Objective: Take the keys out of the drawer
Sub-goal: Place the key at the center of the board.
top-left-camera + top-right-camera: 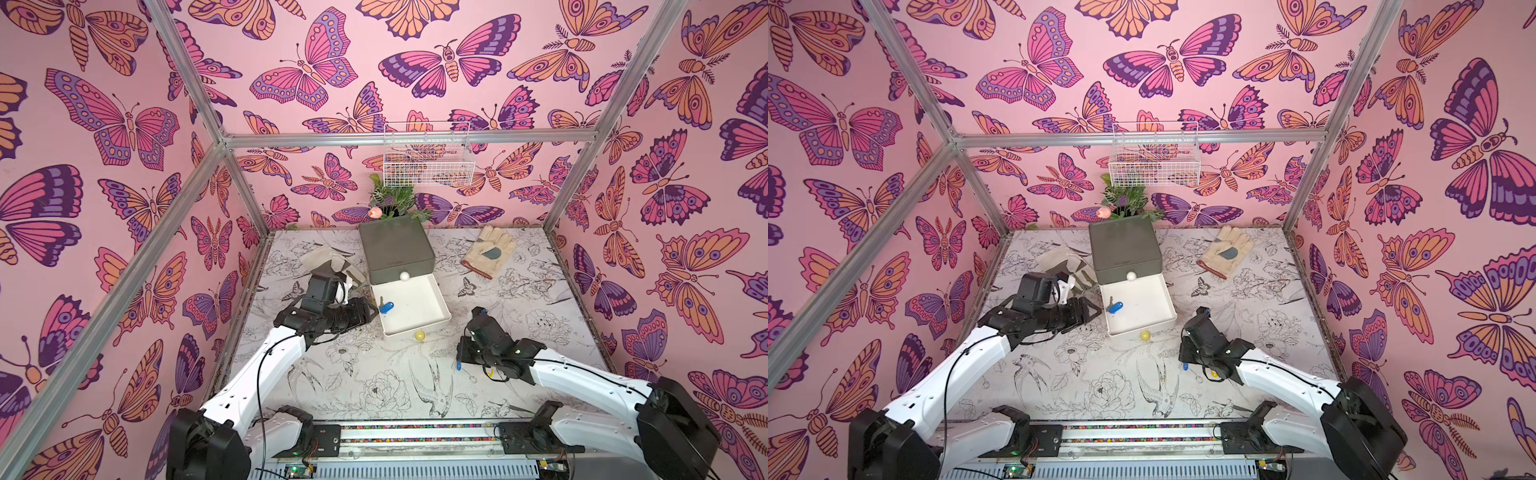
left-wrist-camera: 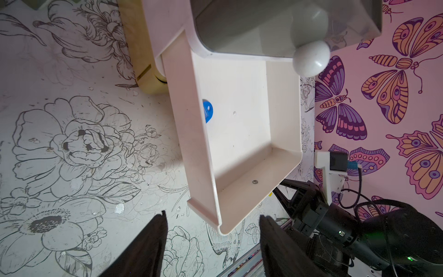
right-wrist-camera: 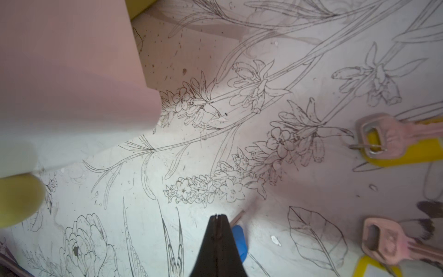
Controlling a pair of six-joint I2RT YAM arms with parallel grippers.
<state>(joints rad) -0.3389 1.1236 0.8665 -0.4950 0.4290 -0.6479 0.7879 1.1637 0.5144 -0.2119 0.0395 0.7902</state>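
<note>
1. read a top view as a clock face with 12 at the back wall. the white plastic drawer [image 1: 419,303] stands open, drawn out toward 6 from the grey-green box [image 1: 395,245] on the flower-printed tabletop [image 1: 374,374].
2. a small metal key with a blue plastic tag [image 1: 385,307] lies on the drawer floor at the drawer's 9 o'clock, close against that side wall. the left wrist view shows only the tag's end past the wall [image 2: 208,114].
3. the left gripper [image 1: 372,308] lies level outside the drawer at its 9 o'clock, pointing at that wall. its black fingers [image 2: 153,242] are spread wide with nothing between them. whether a tip touches the wall cannot be told.
4. the right gripper [image 3: 217,217] points down at the tabletop at the drawer's 4 o'clock. its tips are pressed together, with only a thin seam between them.
5. a second blue-tagged key [image 3: 239,237] lies on the tabletop just beside those closed tips. whether they touch it cannot be told.
6. a key on a yellow plastic tag [image 3: 402,148] and a second yellow-tagged key [image 3: 383,247] lie on the tabletop near the right gripper, outside the drawer.
7. a yellow-green round knob [image 1: 419,336] sits on the drawer front at its 6 o'clock, and a white round knob [image 1: 404,275] on the box front above the drawer.
8. a cream work glove [image 1: 489,251] lies at the box's 3 o'clock, and a pale glove [image 1: 328,259] at its 9 o'clock, partly behind the left arm.
</note>
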